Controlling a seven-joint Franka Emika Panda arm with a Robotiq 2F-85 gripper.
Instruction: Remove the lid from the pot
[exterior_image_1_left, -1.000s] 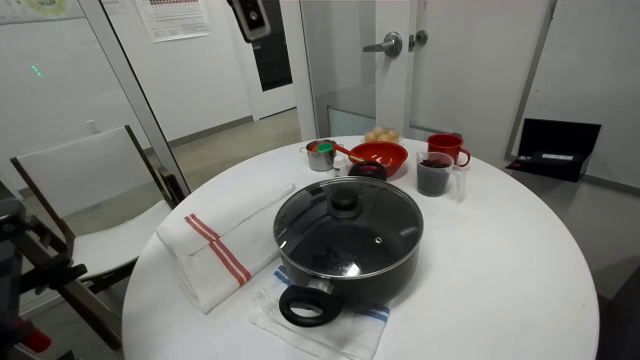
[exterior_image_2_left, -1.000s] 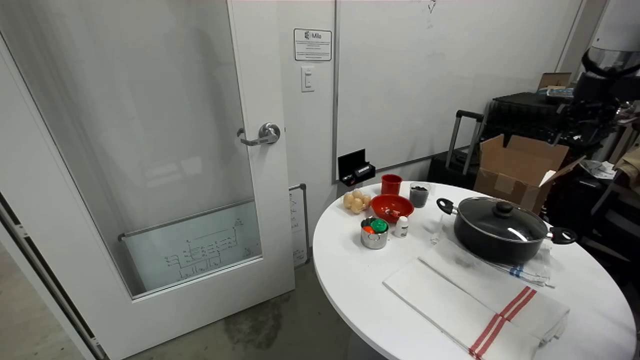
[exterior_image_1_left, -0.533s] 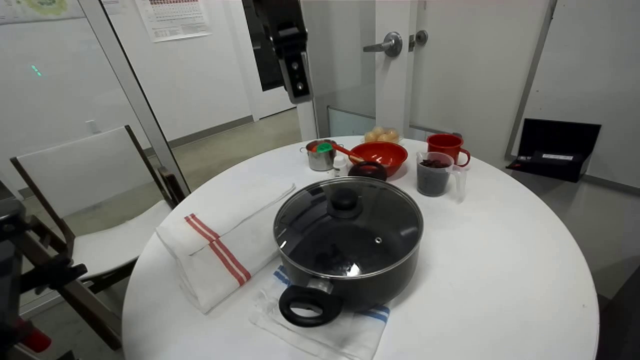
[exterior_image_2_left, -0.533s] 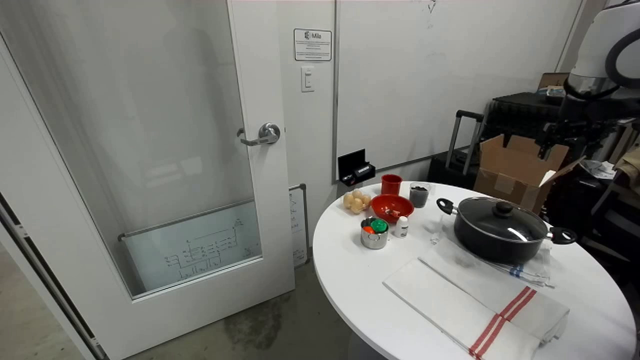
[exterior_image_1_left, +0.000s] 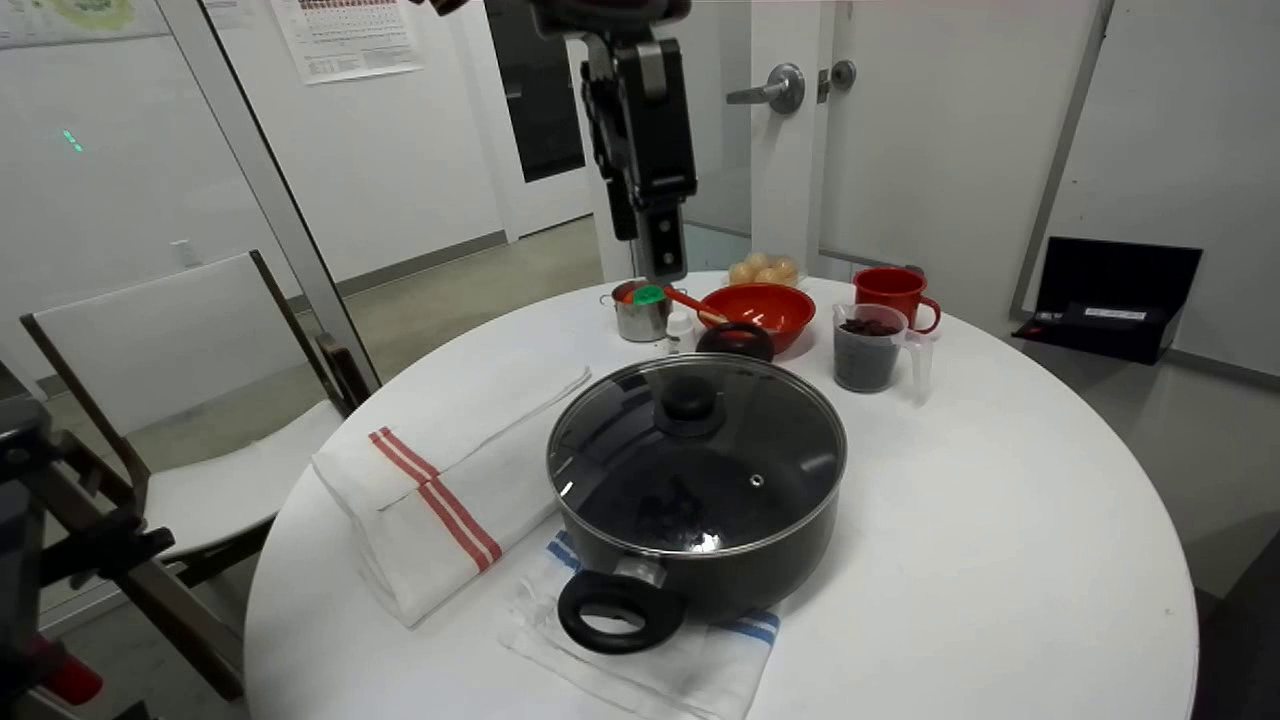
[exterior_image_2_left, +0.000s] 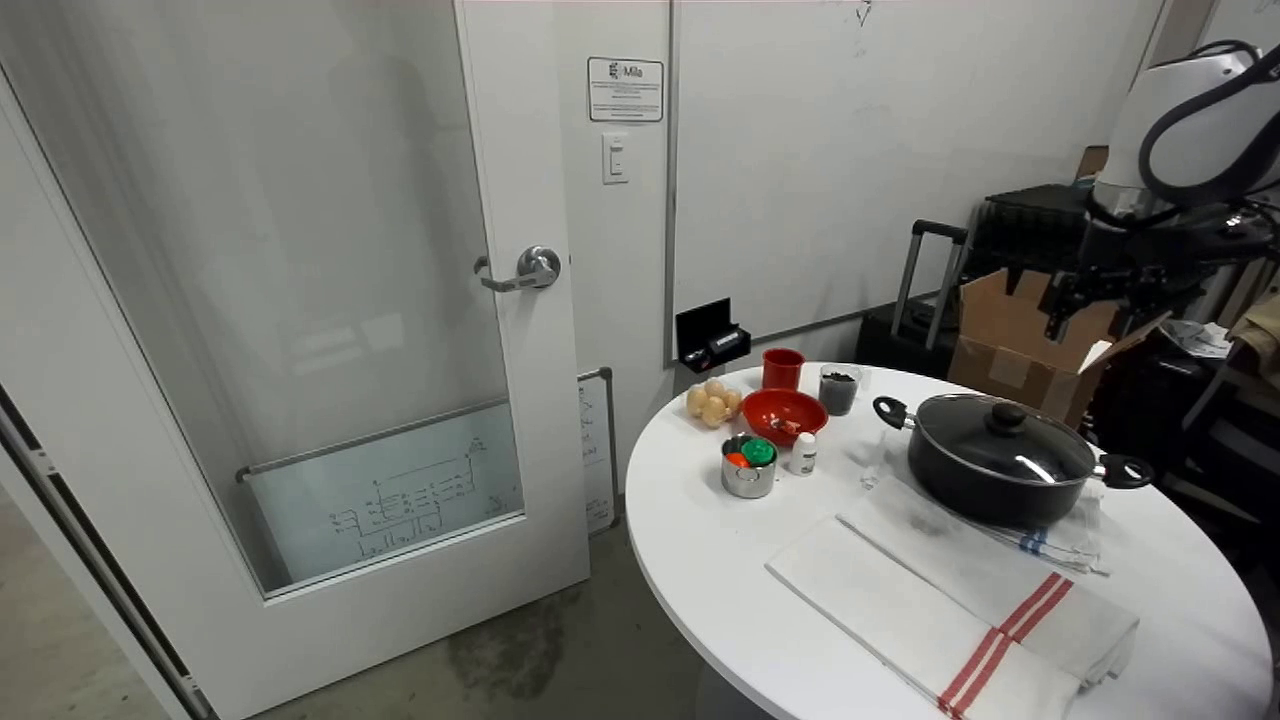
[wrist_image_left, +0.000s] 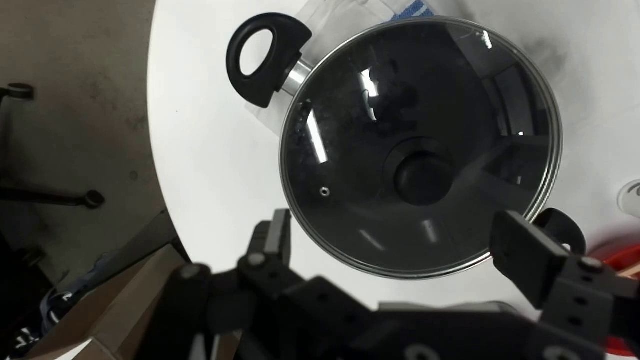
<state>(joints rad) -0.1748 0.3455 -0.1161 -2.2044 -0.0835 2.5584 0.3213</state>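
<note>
The white tabletop (exterior_image_1_left: 1000, 540) carries the black pot (exterior_image_1_left: 770, 577), which stands at least partly on a blue-striped cloth (exterior_image_1_left: 690, 668); a sideways push could make that cloth slide and drag the pot along. The lid (exterior_image_1_left: 690, 490) sits on the pot, so the removal seems all ahead; swung low towards the far side in an exterior view, it might strike the red bowl (exterior_image_1_left: 780, 312). The fingers (wrist_image_left: 520, 250) are spread wide with nothing between them, above the pot and well apart from the lid. Lowered off-centre, one could press on the lid and tip it. The round knob (wrist_image_left: 424, 178) lies off the line between the fingers in the wrist view; a shallow hold would probably slip
</note>
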